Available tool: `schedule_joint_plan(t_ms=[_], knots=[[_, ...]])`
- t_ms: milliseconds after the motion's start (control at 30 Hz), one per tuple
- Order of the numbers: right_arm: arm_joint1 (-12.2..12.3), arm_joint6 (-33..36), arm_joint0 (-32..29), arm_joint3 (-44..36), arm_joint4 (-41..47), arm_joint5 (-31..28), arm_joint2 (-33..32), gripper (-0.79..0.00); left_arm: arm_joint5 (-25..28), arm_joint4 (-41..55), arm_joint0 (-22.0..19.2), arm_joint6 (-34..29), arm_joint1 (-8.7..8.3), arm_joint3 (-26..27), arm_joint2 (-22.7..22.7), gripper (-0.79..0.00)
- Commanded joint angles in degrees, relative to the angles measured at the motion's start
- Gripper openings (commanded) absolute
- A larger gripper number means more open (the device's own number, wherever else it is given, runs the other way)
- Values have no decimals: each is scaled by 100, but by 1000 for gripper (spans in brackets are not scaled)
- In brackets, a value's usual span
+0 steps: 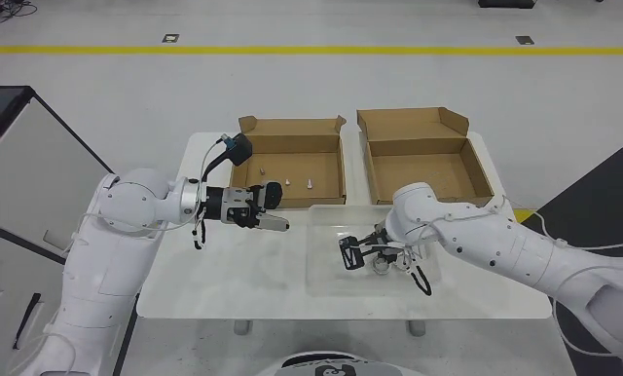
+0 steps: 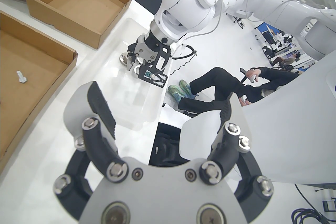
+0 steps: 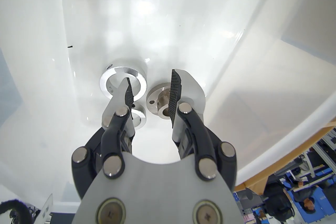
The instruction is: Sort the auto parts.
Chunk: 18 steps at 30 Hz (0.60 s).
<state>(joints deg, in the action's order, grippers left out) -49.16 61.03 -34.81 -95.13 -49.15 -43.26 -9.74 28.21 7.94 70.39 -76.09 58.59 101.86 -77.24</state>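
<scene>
A white counter (image 1: 224,269) with rounded corners stands on a pale grey floor. Two open cardboard boxes sit side by side along its far edge, flaps folded back: the left box (image 1: 282,162) and the right box (image 1: 419,171), with a narrow strip of counter between them. In front of them, nearer the robot, a clear plastic tray (image 1: 326,259) lies flat, its far rim just beside the boxes' front walls. The counter's left part is bare.
</scene>
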Motion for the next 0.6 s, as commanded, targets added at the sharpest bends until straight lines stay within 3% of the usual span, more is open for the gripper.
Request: schedule_joint_plan(t_ms=[0, 567], knots=[[-27, -12, -14, 46, -5, -12, 0, -443, 0, 0, 0, 0, 0, 0, 0, 0], [-204, -168, -106, 161, -153, -168, 0, -440, 0, 0, 0, 0, 0, 0, 0, 0]])
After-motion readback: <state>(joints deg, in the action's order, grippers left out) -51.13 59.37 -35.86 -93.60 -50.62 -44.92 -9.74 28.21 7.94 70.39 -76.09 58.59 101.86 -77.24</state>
